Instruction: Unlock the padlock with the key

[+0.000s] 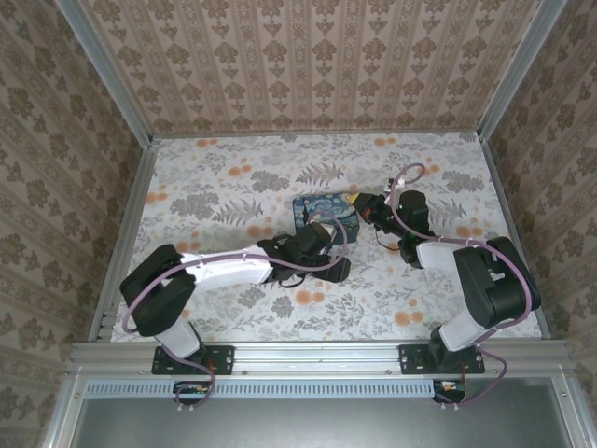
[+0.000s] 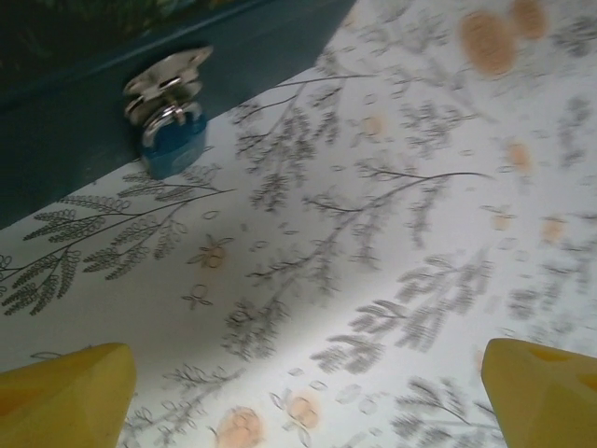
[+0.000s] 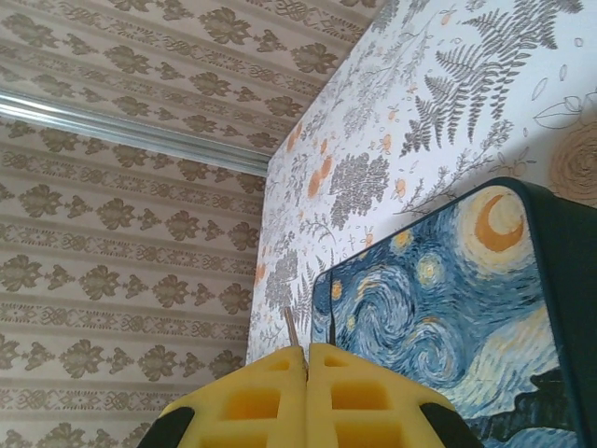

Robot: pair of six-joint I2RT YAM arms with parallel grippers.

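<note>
- Top view: the box [image 1: 312,207] sat about mid-counter [image 1: 233,177]. The left gripper [image 1: 322,238] was at its near side and the right gripper [image 1: 362,207] at its right end. The left arm covered the side wall where the padlock would be, so I could not make it out here.
- Left wrist view: the left gripper [image 2: 303,401] was wide apart with nothing between its yellow pads [image 2: 65,397], just bare counter. The padlock [image 2: 173,140] hung from a metal hasp [image 2: 168,79] on the box's dark side wall. It lay ahead of this gripper and off to its left, apart from it. Its long axis ran roughly upright, shackle on top and base close to the counter, perhaps touching it.
- Right wrist view: the right gripper [image 3: 306,359] was pressed together, and a thin sliver, which I took for the key [image 3: 291,334], stuck out of the seam. It pointed over the box's painted lid toward the counter's far edge.
- Judgement: the left gripper was nearer the padlock, but the key was in the right one, up at lid level. To meet the padlock's base, the key would need to come round to the near side wall and low down.
</note>
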